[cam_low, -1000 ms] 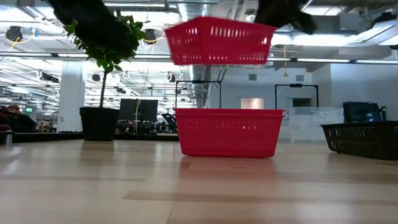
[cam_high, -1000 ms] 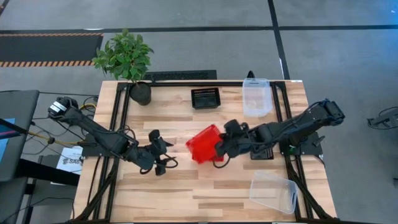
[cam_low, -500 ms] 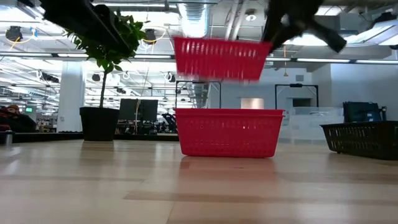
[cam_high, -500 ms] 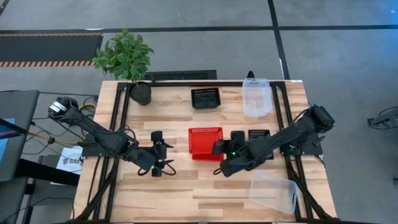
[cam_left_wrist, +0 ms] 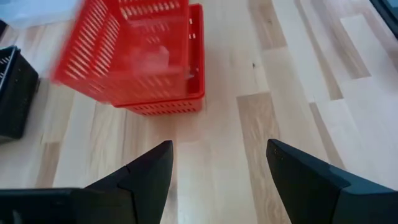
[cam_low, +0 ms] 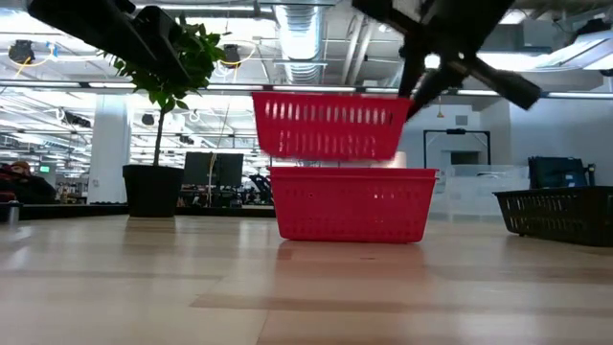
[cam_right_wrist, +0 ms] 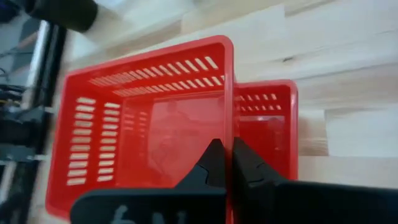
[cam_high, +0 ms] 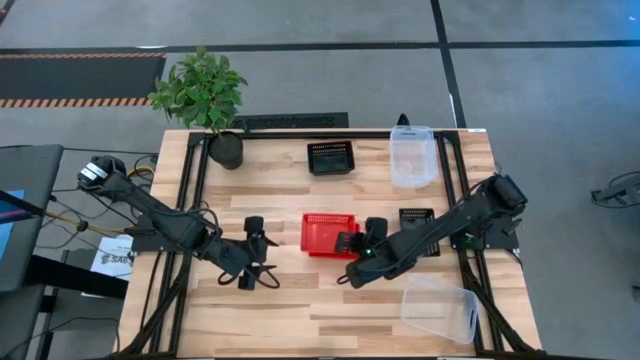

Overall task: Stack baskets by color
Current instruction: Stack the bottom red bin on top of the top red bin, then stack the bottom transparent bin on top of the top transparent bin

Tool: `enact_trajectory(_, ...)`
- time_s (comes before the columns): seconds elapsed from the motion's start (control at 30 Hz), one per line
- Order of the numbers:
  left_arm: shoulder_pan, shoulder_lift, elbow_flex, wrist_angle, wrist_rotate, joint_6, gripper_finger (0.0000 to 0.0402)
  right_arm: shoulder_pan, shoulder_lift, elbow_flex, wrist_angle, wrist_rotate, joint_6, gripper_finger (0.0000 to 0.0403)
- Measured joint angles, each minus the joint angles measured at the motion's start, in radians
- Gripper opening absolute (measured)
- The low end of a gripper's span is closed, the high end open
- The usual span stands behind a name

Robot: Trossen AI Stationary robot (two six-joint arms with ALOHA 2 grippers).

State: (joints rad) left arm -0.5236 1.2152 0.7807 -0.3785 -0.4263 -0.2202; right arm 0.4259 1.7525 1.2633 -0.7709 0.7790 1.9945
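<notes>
While the right gripper (cam_right_wrist: 225, 163) pinches the near wall of a red basket (cam_low: 329, 125) with closed jaws, I see this basket hanging in the air, just above a second red basket (cam_low: 352, 204) that stands on the table (cam_high: 330, 310). In the low view the upper one is not yet inside the lower one and sits a little to one side of it. Both are empty, with rows of slots in their walls.

The rim of the held basket goes between the two fingers, and the basket body lies in front of them, open side up.

The left gripper (cam_left_wrist: 217, 165) hovers with its jaws wide open and holds nothing; the red pair lies well ahead of it.

A black basket (cam_high: 330, 157) stands at the far side, empty. Another black one (cam_high: 417, 218) lies partly hidden under the right arm. One clear bin (cam_high: 411, 155) stands at the far right, and another (cam_high: 440, 308) lies tilted near the front right corner. A plant pot (cam_high: 226, 150) stands at the far left.
</notes>
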Motion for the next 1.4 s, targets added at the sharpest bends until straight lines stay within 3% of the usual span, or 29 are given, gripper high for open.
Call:
enact_trajectory(0.77,-0.011,0.000,0.000,-0.013,0.003,0.032,0.0247,0.005,0.019,0.000,-0.078,-0.077,0.039,0.0010)
enact_trajectory(1.4,-0.011,0.000,0.000,-0.013,0.013,0.003,0.0247,0.004,0.018,0.000,-0.114,-0.076,-0.013,0.0142)
